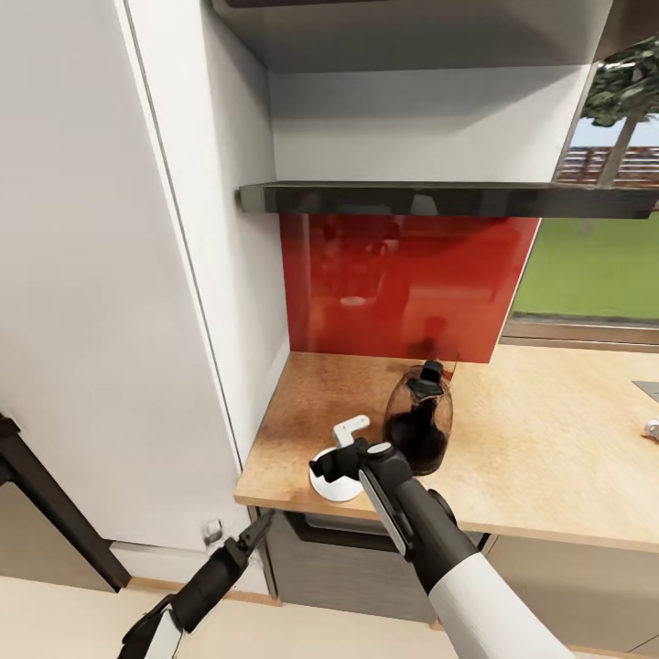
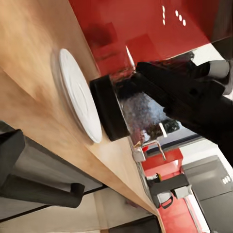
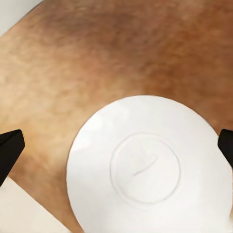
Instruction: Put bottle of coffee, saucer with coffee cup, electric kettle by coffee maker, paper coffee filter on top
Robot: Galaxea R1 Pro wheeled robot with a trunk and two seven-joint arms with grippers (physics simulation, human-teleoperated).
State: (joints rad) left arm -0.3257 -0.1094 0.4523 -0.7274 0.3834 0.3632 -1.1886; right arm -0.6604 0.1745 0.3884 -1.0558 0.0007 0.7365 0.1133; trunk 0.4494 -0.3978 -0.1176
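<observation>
The coffee maker (image 1: 419, 419), a dark glass carafe with a black top, stands on the wooden countertop (image 1: 549, 439) near the red back wall. It also shows in the left wrist view (image 2: 131, 107). Just left of it, near the counter's front edge, the white saucer (image 1: 335, 487) (image 2: 77, 92) lies flat and bare. My right gripper (image 1: 331, 465) hangs open directly above the saucer (image 3: 145, 170), its black fingertips (image 3: 9, 150) spread wider than the rim and not touching it. My left gripper (image 1: 264, 523) sits low in front of the counter edge, open and holding nothing.
A tall white cabinet (image 1: 110, 275) walls the counter's left end. A dark shelf (image 1: 439, 198) runs overhead. A small white object (image 1: 652, 428) lies far right on the counter. Free counter stretches right of the coffee maker.
</observation>
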